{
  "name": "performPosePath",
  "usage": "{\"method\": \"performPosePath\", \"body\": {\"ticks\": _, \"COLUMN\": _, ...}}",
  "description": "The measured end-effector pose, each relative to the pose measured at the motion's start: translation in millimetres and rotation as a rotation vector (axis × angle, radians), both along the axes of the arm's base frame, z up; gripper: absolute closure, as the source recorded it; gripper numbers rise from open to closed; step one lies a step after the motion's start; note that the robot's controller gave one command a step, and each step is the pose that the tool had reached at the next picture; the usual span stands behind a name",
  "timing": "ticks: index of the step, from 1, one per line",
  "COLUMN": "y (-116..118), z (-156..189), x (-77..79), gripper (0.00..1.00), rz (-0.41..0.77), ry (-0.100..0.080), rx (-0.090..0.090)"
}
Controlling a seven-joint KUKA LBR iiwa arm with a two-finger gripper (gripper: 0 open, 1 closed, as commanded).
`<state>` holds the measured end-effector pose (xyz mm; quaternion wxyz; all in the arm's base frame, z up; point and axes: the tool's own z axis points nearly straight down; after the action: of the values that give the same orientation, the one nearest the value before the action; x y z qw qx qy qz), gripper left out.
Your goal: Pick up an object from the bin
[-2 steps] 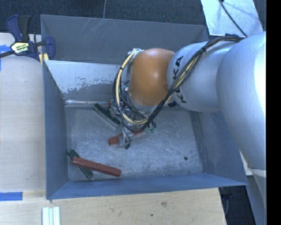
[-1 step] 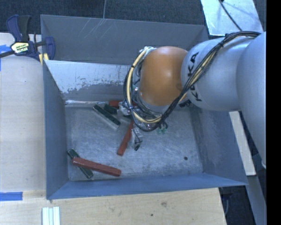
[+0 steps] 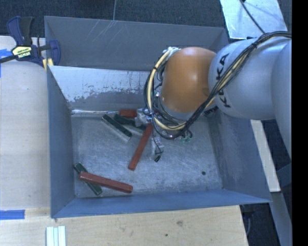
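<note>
you have the grey metal bin (image 3: 61, 152) in the middle, and the arm (image 3: 251, 81) reaches in from the right, its orange cover (image 3: 187, 78) and cables hanging over the back half of the floor. below that cover the claw (image 3: 154, 143) sits low by the upper end of a tilted red-brown stick (image 3: 138, 151) near the bin's centre; you cannot tell whether the claw is wide or narrow. just left lie a dark green stick (image 3: 117, 125) and a short red piece (image 3: 127, 114). in the front left corner a long red-brown stick (image 3: 107, 183) crosses a dark green bar (image 3: 80, 168).

Black lettering "KUKA" stands on the silver arm (image 3: 256, 81), partly behind cables.
</note>
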<state>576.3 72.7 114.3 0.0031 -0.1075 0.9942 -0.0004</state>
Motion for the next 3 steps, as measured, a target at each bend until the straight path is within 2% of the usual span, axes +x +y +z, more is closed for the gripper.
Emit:
{"method": "performPosePath", "body": {"ticks": 1, "y": -5.7, "z": -44.4, "x": -5.3, "gripper": 0.0, "rz": 0.029, "ry": -0.002, "rx": 0.003}}
{"method": "performPosePath", "body": {"ticks": 2, "y": -5.4, "z": -43.1, "x": -3.5, "gripper": 0.0, "rz": 0.026, "ry": -0.003, "rx": 0.003}}
{"method": "performPosePath", "body": {"ticks": 3, "y": -5.2, "z": -41.5, "x": -2.0, "gripper": 1.0, "rz": 0.025, "ry": -0.007, "rx": 0.004}}
